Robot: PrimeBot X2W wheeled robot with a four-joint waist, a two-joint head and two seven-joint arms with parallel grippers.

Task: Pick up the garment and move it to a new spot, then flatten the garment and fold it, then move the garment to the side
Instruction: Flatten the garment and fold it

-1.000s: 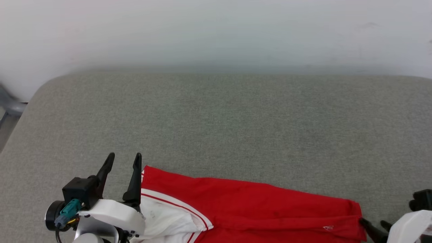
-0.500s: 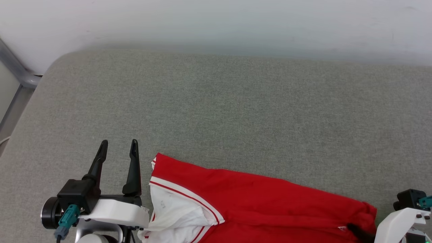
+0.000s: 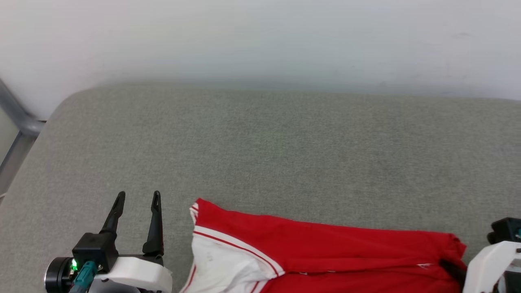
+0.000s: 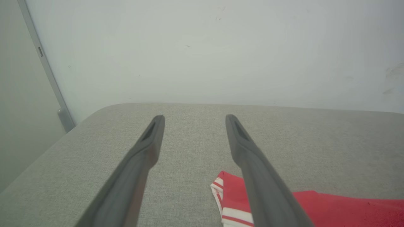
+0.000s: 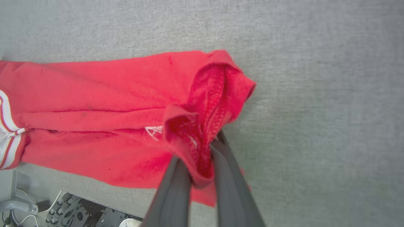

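The garment (image 3: 325, 252) lies at the grey surface's (image 3: 260, 142) near edge. Its right corner is pinched by the right end effector (image 5: 202, 151). The left end effector (image 3: 138, 193) is held open, empty, beside the sleeve (image 3: 228, 260).

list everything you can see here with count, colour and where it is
shirt: one, red with a white sleeve and red-and-white trim, lying along the near edge of the padded surface
padded surface: one, grey fabric, under the shirt and reaching back to the wall
wall: one, white, behind the surface
metal post: one, grey, at the far left corner by the wall
machinery and cables: count unclear, dark and grey, below the surface's near edge
left end effector: one, dark fingers, open, over bare surface left of the shirt, not touching it
right end effector: one, dark fingers, shut on a bunched red corner at the shirt's right end
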